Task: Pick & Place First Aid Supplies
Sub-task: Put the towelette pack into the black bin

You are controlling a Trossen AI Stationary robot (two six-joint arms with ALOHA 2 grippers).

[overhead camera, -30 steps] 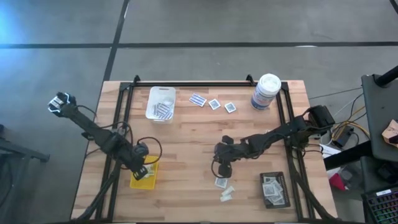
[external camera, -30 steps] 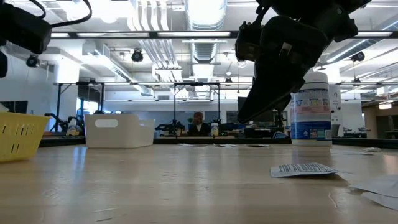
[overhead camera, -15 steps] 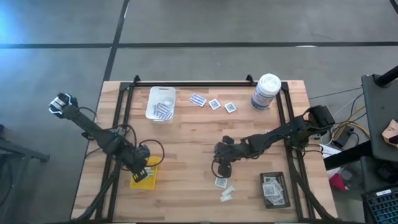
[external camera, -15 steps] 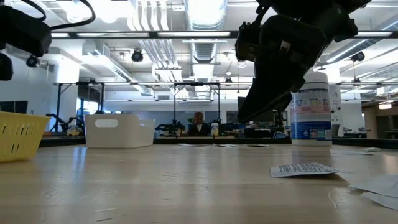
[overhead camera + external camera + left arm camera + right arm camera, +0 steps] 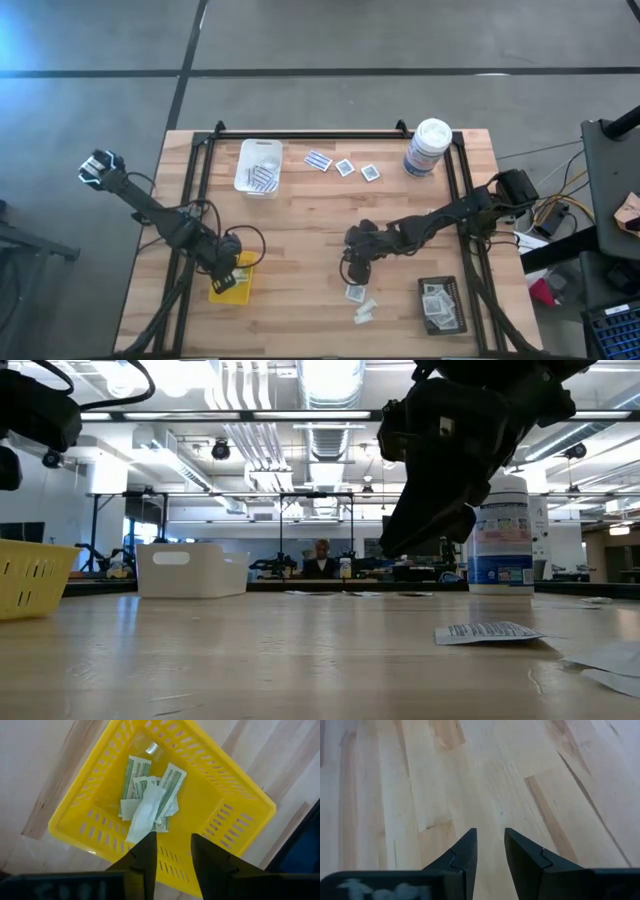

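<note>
My left gripper (image 5: 228,274) hangs open over the yellow tray (image 5: 235,795), which holds a small pile of green-and-white packets (image 5: 150,785). A white strip (image 5: 145,812) lies across the pile, one end right by a fingertip (image 5: 149,840). My right gripper (image 5: 352,270) points down at bare wood (image 5: 485,780), open by a narrow gap (image 5: 491,834), nothing between the fingers. Just nearward of it lie a printed packet (image 5: 354,293) and pale strips (image 5: 365,311), flat on the table. More packets (image 5: 344,167) lie near the far edge. My left gripper comes from above, pointing down into the yellow tray. The white strip's end (image 5: 137,834) sits right at one fingertip; whether they touch, I cannot tell. The strip is not between the fingers.
A white tray (image 5: 258,167) with packets stands far left. A tall white canister (image 5: 428,148) stands far right. A black tray (image 5: 441,305) with packets sits near right. Black frame rails (image 5: 200,190) run along the table's sides. Bare wood lies in the middle.
My right gripper has tipped a little, staying over the same spot. The packets on the table have kept their places.
</note>
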